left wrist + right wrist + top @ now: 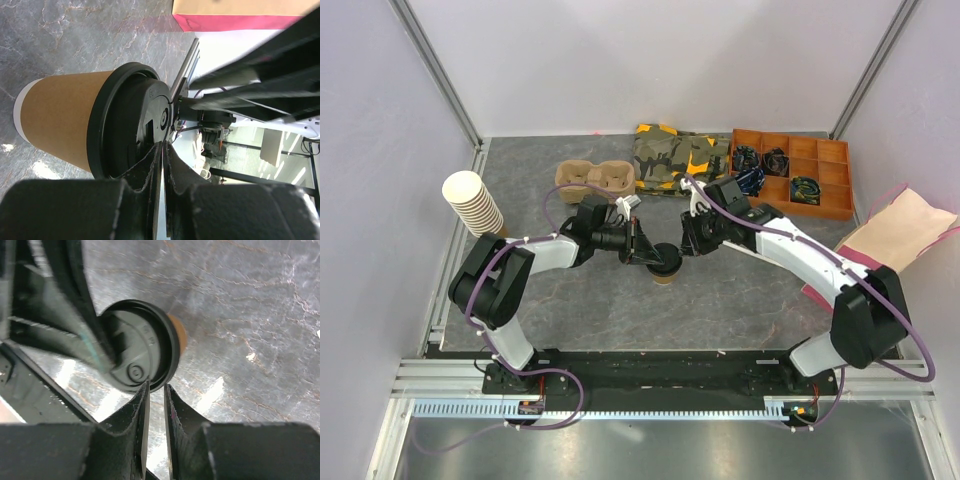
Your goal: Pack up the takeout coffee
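The takeout coffee [666, 272], a tan paper cup with a black lid, stands upright mid-table between both arms. In the left wrist view its tan wall [65, 120] and lid [130, 125] fill the middle. My left gripper [655, 257] is shut, and its tips [164, 146] rest at the lid's top edge with only a thin slit of light between them. My right gripper [685, 247] is over the lid's other side. Its jaws [156, 387] stand a narrow gap apart, just off the lid's rim [170, 355], with nothing between them.
A tall stack of lidless cups [472, 202] stands at the far left. A pulp cup carrier [595, 177], a camouflage cloth [670, 158] and an orange divided tray [792, 172] line the back. A tan and pink paper bag [905, 235] lies at the right edge.
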`<state>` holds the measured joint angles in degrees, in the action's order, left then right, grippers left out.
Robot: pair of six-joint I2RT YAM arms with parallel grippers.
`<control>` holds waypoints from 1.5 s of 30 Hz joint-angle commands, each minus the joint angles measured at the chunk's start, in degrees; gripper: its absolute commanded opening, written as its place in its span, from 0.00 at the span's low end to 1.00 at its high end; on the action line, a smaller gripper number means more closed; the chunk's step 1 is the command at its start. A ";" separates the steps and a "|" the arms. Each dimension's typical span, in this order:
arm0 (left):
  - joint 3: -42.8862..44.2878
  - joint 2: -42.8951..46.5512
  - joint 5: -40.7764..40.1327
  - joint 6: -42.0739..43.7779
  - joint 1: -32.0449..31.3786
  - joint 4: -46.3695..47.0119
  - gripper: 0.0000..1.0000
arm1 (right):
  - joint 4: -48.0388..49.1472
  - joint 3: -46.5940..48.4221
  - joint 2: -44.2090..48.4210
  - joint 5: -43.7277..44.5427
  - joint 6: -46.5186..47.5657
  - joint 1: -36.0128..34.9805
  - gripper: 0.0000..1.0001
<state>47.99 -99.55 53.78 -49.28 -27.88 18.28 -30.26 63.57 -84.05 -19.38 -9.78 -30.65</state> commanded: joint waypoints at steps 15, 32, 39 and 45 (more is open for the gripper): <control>0.35 -1.26 -6.14 6.56 -0.07 -7.56 0.12 | -3.40 5.43 -1.20 5.93 1.26 -0.37 0.20; 0.18 -2.84 -6.32 6.83 -0.07 -8.18 0.12 | -0.50 0.15 -8.15 6.28 1.69 -2.57 0.17; 0.61 -2.23 -5.97 6.83 -0.07 -7.91 0.12 | -1.82 4.36 -4.90 4.70 1.52 -2.39 0.18; 0.88 -1.44 -5.79 6.83 -0.07 -8.18 0.12 | -4.10 6.83 -2.00 1.62 0.82 -2.13 0.18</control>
<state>49.23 -99.63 54.04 -47.70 -27.88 15.00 -32.25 67.05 -89.49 -15.77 -9.08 -32.64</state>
